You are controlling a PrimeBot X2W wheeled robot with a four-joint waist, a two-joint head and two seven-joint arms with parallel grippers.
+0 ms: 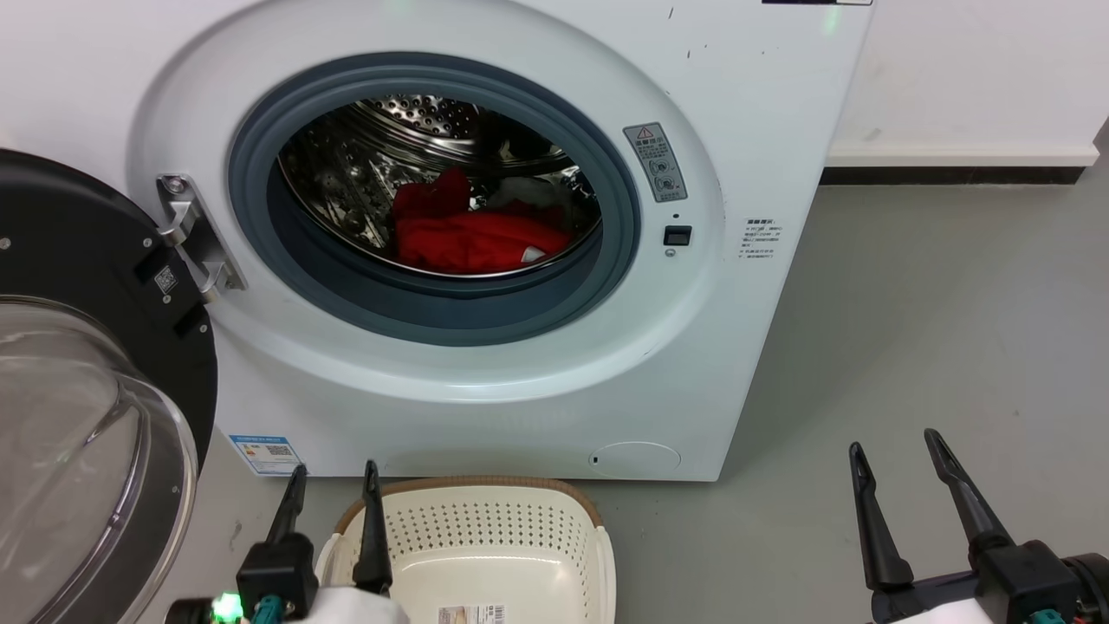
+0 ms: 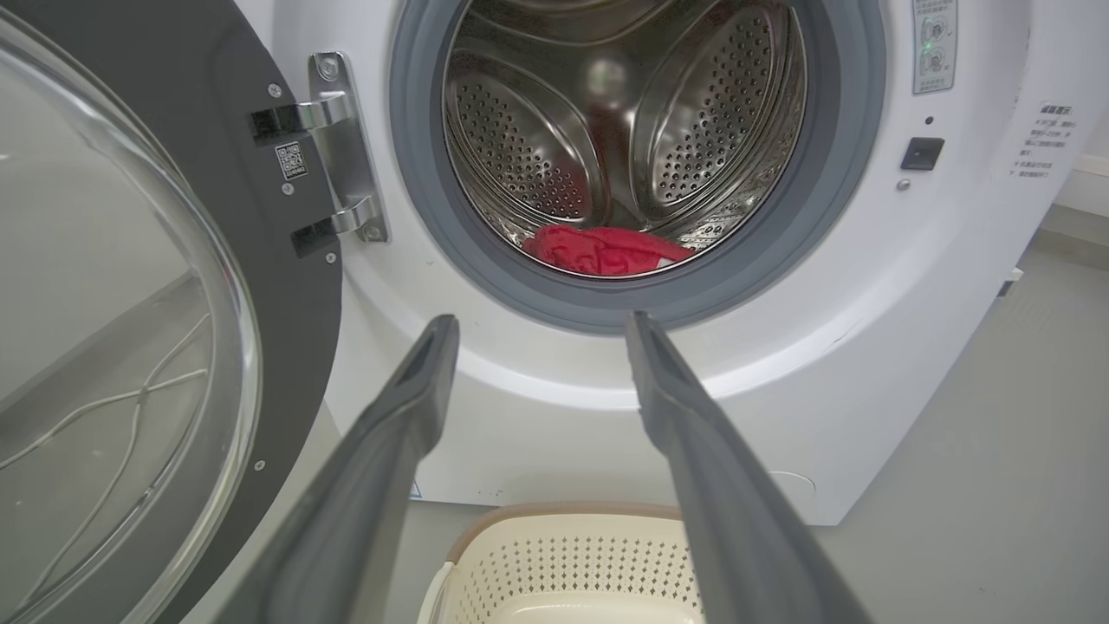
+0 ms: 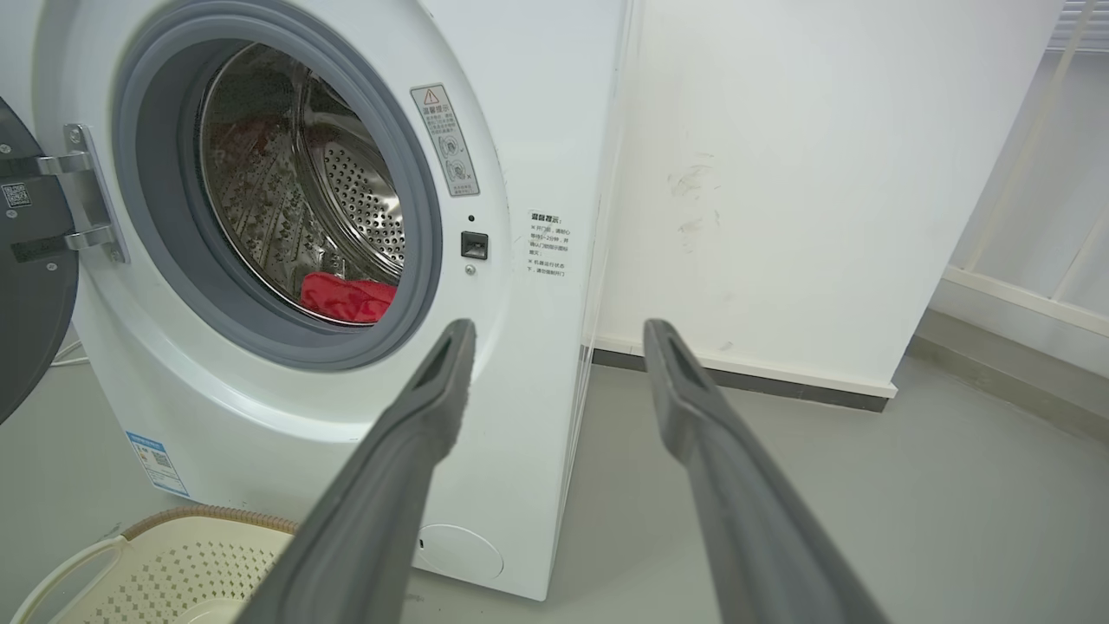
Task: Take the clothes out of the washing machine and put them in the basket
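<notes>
Head view: high, facing forward and down onto the washing machine [image 1: 485,407] front, close enough to crop its top. Left wrist view: low and close, sighted along the left gripper [image 2: 539,319] almost straight into the drum [image 2: 537,147], open door [image 2: 130,329] at left. Right wrist view: low, set off to the right, sighted along the right gripper [image 3: 559,325] obliquely across the machine's front corner toward the wall [image 3: 780,173]. Common to all three: drum mouth, clothes [image 1: 472,243], basket [image 1: 485,520] rim.

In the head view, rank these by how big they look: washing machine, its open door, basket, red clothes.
1. washing machine
2. open door
3. basket, cropped by the bottom edge
4. red clothes; farther away, so real size is unsure
</notes>
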